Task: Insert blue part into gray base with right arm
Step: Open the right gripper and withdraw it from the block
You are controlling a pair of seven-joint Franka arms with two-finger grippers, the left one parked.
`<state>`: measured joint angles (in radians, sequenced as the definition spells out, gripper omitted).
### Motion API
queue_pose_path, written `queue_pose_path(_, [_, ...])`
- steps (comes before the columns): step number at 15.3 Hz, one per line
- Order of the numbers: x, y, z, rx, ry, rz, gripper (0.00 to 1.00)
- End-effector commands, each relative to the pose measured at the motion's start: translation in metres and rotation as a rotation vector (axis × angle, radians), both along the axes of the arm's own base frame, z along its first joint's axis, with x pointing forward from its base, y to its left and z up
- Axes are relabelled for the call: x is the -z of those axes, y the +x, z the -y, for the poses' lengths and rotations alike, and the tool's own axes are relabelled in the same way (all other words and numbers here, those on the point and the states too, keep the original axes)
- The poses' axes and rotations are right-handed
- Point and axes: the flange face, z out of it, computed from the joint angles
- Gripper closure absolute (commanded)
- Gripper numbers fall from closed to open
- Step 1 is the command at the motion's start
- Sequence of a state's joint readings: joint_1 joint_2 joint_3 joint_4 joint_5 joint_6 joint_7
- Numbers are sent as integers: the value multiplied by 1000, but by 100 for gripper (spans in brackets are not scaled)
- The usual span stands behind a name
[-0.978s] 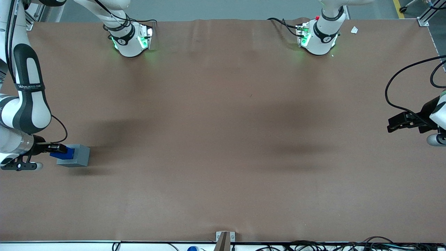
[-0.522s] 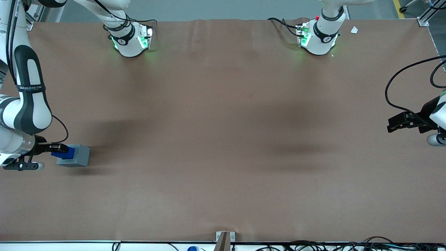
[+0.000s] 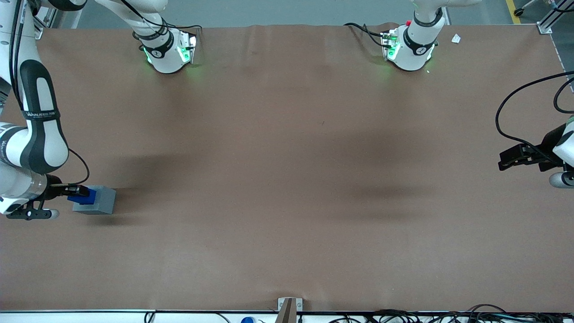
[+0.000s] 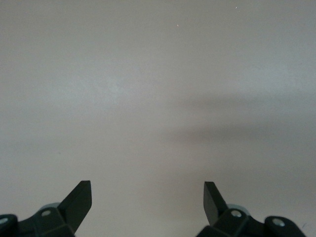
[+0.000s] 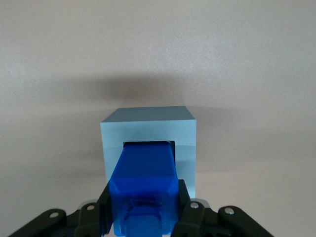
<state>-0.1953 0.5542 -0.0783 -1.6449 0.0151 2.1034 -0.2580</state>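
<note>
One gripper (image 5: 143,217) is clamping one smooth blue part (image 5: 145,182) between its closed fingers, its lower end sitting inside the square recess of one matte gray base (image 5: 148,133) on the brown table (image 3: 287,179).

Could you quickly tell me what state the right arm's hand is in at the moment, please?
Right arm's hand: closed on the blue part, holding it over the gray base with its lower end at the recess.
</note>
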Motion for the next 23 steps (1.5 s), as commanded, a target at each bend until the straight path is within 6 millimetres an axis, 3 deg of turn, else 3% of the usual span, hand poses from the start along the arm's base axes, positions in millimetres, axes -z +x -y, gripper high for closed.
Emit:
queue_pose_path(1, [4, 2, 2, 13, -7, -6, 91])
queue_pose_path(2, [6, 2, 2, 11, -7, -9, 84])
queue_pose_path(3, [6, 3, 1, 9, -8, -8, 70])
queue_pose_path(5, [4, 4, 1, 2, -7, -6, 0])
queue_pose_path(8, [-12, 10, -1, 5, -11, 1, 0])
queue_pose_path(11, [-55, 19, -2, 3, -5, -23, 0])
queue_pose_path(14, [-133, 20, -13, -2, 12, -33, 0])
queue_pose_path(16, [-188, 13, -32, -26, 13, 10, 0])
queue_pose_path(18, [-244, -1, -59, -52, 12, 58, 0])
queue_pose_path(23, [-345, -62, -122, 9, 13, 70, 0])
